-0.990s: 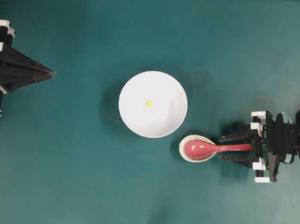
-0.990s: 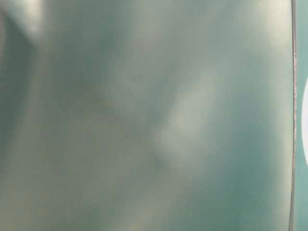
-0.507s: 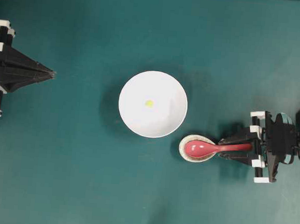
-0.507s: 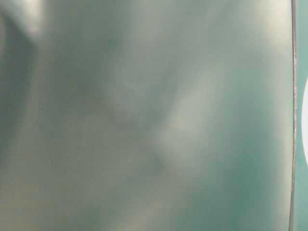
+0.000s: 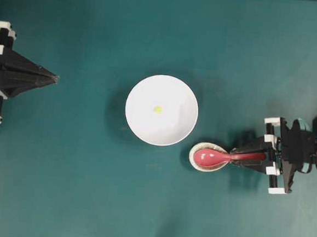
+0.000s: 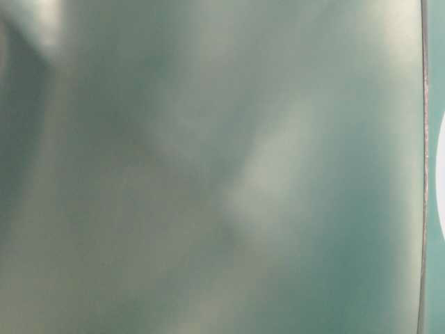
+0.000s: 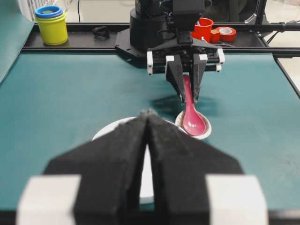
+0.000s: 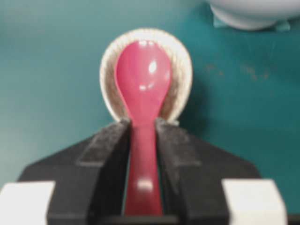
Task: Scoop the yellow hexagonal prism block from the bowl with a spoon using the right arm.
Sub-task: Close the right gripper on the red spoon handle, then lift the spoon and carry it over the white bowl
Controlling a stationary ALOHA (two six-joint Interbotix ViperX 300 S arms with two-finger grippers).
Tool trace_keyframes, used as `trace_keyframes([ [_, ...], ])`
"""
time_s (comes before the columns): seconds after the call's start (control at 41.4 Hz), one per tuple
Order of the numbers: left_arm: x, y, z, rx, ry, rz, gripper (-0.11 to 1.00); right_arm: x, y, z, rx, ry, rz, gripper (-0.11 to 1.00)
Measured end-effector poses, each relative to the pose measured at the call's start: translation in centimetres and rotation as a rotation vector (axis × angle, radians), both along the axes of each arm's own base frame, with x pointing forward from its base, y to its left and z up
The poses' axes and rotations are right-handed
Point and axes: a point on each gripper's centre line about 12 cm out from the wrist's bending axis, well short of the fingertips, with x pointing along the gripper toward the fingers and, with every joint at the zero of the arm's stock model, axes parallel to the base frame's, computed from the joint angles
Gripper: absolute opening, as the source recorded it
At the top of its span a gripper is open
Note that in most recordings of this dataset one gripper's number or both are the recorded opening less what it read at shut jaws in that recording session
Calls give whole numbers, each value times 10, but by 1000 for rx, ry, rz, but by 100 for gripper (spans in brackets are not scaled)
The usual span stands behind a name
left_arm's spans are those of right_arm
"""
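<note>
Right claw (image 5: 250, 157) is sitting at about 4 o'clock from the bowl (image 5: 161, 110), its two black fingers (image 8: 108, 145) pressing against either side of the spoon's handle, so it is gripping the spoon (image 5: 216, 156) with only the handle's width between them. From the right wrist view the fingers are hugging the red-pink handle just behind the oval scoop, and the scoop itself is lying in a small speckled dish (image 8: 176, 61) on the green worktop (image 5: 87, 190). That dish is resting just beside the bowl's rim, at roughly 4 o'clock from the bowl's centre. Inside the white bowl the yellow block (image 5: 157, 109) is lying close to the middle, well apart from the spoon. Left claw (image 5: 54, 78) is staying out at the bowl's 9 o'clock side, its pointed fingers pressed together with nothing between them. Along the far rail in the left wrist view, stacked cups (image 7: 51, 24) are standing well to the left of a red cup (image 7: 204, 28) and a roll of red tape (image 7: 226, 33). The table-level view is showing mostly a blur.
</note>
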Motion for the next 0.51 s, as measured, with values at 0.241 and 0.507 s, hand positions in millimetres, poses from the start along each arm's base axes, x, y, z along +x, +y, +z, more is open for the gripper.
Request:
trace_keyframes([
  [0.241, 0, 0, 0, 0, -2, 2, 0, 2, 2, 25, 53, -53, 3, 25],
  [0.507, 0, 0, 2, -1, -17, 1, 0, 15, -8, 60, 96, -45, -30, 25],
])
